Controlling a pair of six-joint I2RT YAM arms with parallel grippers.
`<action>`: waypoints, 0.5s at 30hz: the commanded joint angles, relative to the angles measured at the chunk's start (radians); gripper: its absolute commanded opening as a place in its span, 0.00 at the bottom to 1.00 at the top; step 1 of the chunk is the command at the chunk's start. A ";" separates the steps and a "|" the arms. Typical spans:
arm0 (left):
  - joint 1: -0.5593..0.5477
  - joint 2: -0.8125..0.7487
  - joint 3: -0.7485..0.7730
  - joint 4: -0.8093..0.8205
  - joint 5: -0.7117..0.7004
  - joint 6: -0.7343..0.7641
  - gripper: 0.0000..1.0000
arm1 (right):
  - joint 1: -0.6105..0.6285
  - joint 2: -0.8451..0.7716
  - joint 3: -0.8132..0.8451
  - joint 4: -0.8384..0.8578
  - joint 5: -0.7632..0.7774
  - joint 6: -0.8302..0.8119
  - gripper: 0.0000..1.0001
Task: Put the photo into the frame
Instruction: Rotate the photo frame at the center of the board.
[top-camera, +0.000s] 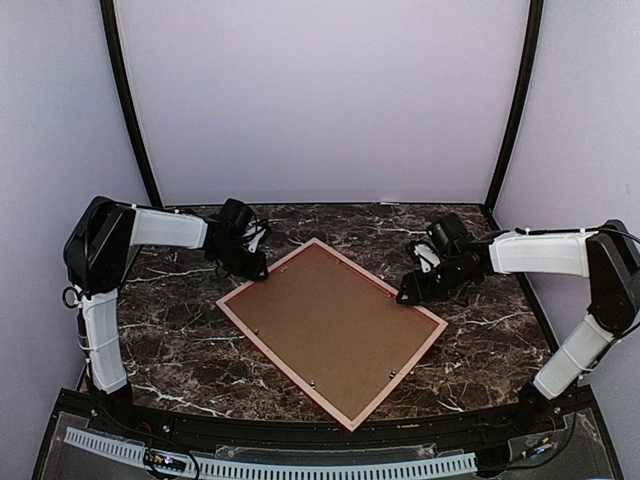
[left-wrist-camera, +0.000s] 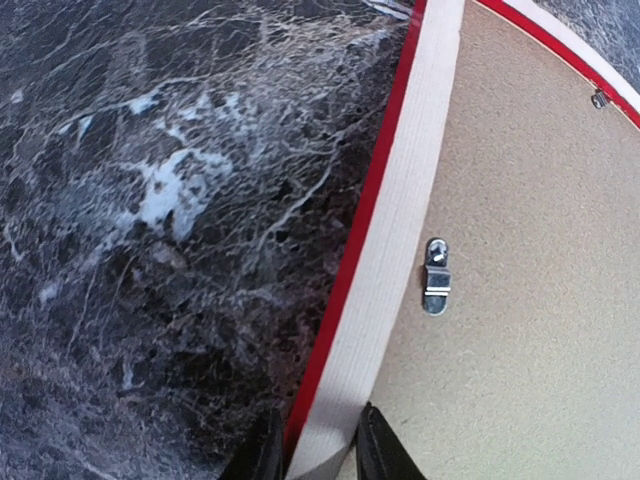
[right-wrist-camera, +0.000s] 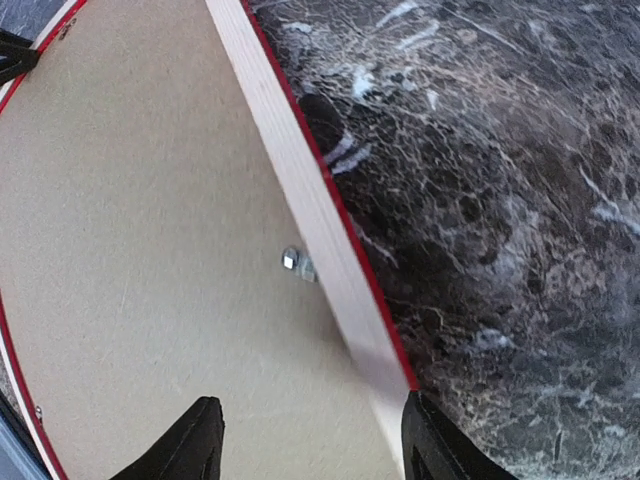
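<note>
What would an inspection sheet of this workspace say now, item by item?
Surface: dark marble table, flat.
Job's things: frame lies face down, with a brown board in its back and metal clips at the board's edge; photo not seen.
Clutter: nothing seen.
Grippers: left gripper has one finger on each side of the frame's far left rail, grip uncertain; right gripper is open, straddling the right rail.
Cables: loop by the left arm; wires at the right base.
Surroundings: pale walls, black poles.
</note>
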 joint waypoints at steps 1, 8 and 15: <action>0.009 -0.058 -0.138 -0.027 -0.115 -0.168 0.21 | -0.010 -0.078 -0.049 -0.019 0.090 0.131 0.63; 0.007 -0.188 -0.391 0.077 -0.097 -0.354 0.23 | -0.011 -0.118 -0.118 -0.029 0.150 0.230 0.67; -0.038 -0.395 -0.628 0.180 -0.059 -0.504 0.30 | -0.011 -0.109 -0.199 0.028 0.127 0.282 0.67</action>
